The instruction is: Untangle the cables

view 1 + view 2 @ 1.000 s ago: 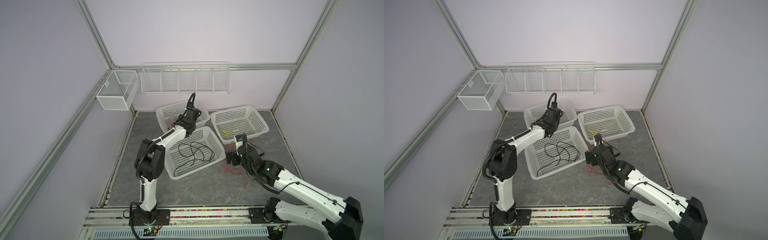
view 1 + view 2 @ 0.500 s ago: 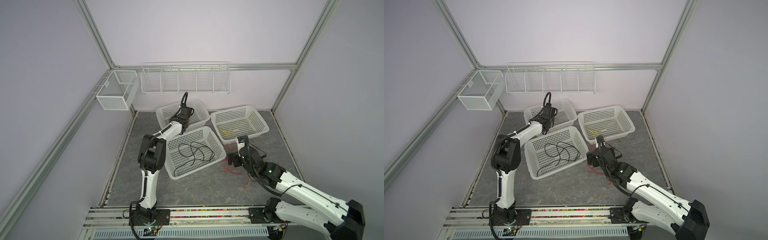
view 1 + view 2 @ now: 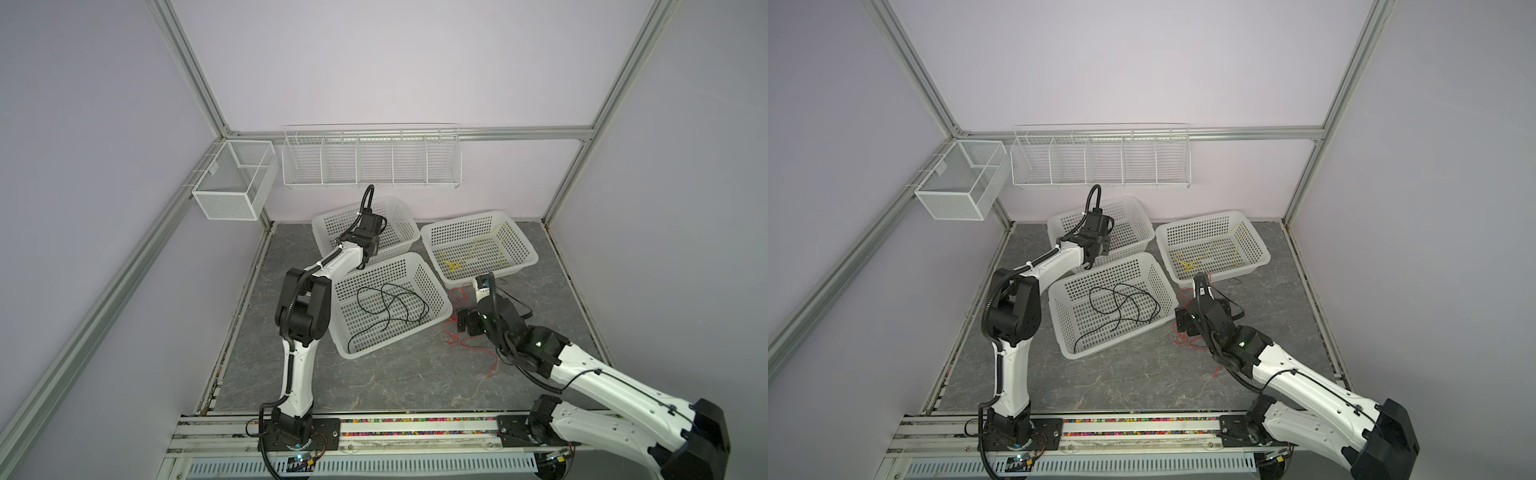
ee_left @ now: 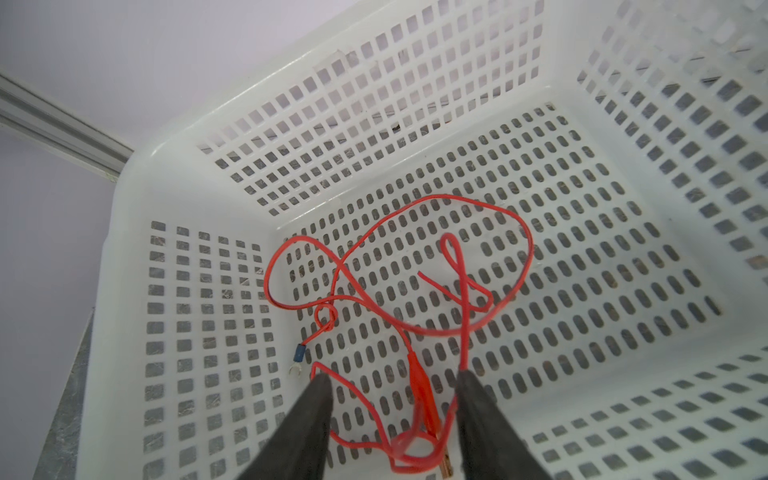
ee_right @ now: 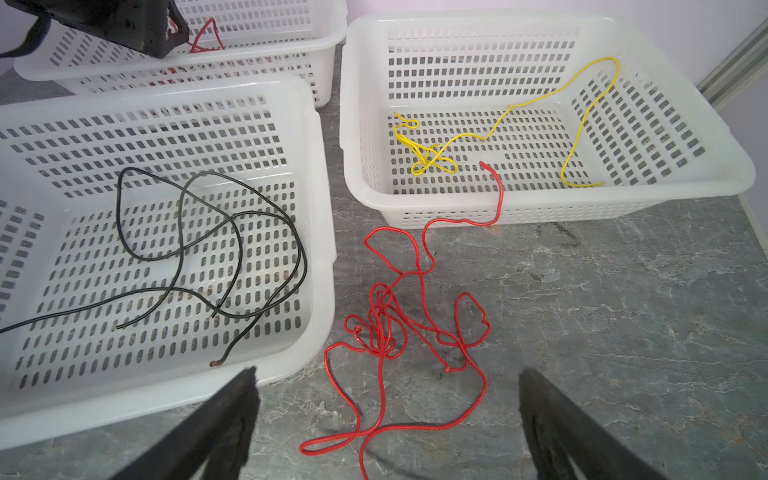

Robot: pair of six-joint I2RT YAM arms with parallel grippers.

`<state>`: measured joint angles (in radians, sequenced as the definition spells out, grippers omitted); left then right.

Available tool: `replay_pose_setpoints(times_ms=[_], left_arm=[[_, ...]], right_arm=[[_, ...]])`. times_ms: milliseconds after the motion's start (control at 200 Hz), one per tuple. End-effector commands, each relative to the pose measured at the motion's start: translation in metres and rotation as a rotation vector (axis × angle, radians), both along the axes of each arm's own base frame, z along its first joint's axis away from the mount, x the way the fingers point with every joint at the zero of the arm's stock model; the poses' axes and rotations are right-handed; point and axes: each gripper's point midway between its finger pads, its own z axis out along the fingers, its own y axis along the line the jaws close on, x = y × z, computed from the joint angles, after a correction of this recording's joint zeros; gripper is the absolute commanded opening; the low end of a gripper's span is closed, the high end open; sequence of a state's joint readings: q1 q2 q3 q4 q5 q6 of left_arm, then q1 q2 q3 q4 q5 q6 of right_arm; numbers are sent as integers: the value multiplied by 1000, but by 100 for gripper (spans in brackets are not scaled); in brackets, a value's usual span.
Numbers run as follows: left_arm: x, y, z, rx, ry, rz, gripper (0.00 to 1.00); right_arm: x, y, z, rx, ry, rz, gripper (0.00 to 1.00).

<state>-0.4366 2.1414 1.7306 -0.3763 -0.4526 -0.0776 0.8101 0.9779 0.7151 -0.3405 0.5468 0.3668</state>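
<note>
We find cables in four places. The loose red cable [image 5: 381, 328] lies on the table [image 5: 623, 311] between the near basket [image 5: 322, 232] and the right basket [image 5: 349, 124], knotted at its middle. Its long axis runs from the right basket's front wall toward the right pincer [image 5: 387, 370]. One end climbs that wall and points up past the rim, and the other loops trail under the pincer. That pincer hovers over the cable with its jaws spread wide, gripping nothing.

The near basket holds the black cables [image 5: 181, 232], which lie in loose overlapping loops on its floor. In both top views they stretch along the basket's length. A bare end points at the wall nearest the right pincer.

The right basket holds the yellow cable [image 5: 428, 156]. It has a small knot at the corner nearest the loose red cable, then a long strand that rises up the far side wall and drops back to the floor.

The far basket [image 4: 124, 249] holds the red cables [image 4: 464, 316], looped wide over its floor. One end carries a blue sleeve [image 4: 298, 353] with a fork tip. Another carries a red clip [image 4: 419, 386] whose length points toward the left pincer [image 4: 394, 376]. The left pincer hangs inside this basket with its jaws partly apart. Strands lie between the fingers and pass both tips, but nothing is clamped.

A wire rack [image 3: 372, 166] of five bays hangs on the back wall, and a mesh box [image 3: 226, 203] on the left wall. A blue patch [image 3: 483, 283] on the right wrist is too small for us to read.
</note>
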Motion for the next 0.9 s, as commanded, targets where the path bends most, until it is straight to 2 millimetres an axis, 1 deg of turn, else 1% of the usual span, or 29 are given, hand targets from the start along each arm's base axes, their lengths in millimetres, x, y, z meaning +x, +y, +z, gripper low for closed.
replay_pose_setpoints(times_ms=[0, 100, 190, 250, 340, 390, 495, 550, 615, 725, 810, 895], left_arm=[[-2, -2, 35, -59, -48, -14, 60], [-6, -10, 44, -100, -51, -48, 70], [-12, -18, 52, -141, -48, -97, 75], [-17, -27, 59, -173, -54, -143, 76], [-29, -44, 66, -234, -40, -242, 77], [-37, -53, 71, -270, -38, -282, 77], [-56, -72, 74, -312, -26, -359, 76], [-68, -83, 72, -317, -13, -397, 75], [-85, -98, 72, -312, -7, -443, 72], [-125, -133, 74, -323, -31, -583, 72], [-157, -160, 80, -357, -60, -711, 72], [-182, -177, 85, -396, -68, -786, 72]], right_arm=[[1, -7, -2, 4, -8, -31, 98], [1, -8, -2, 0, -7, -36, 98], [2, -10, -3, -6, -8, -42, 97], [3, -13, -3, -8, -4, -55, 97], [5, -20, -6, -4, 12, -94, 95], [7, -25, -10, 0, 30, -118, 95], [11, -31, -22, 18, 84, -141, 95], [13, -30, -31, 40, 122, -137, 96], [16, -35, -42, 60, 167, -158, 97], [20, -38, -60, 95, 216, -174, 100], [25, -40, -71, 111, 228, -185, 93], [30, -44, -79, 95, 252, -206, 84]])
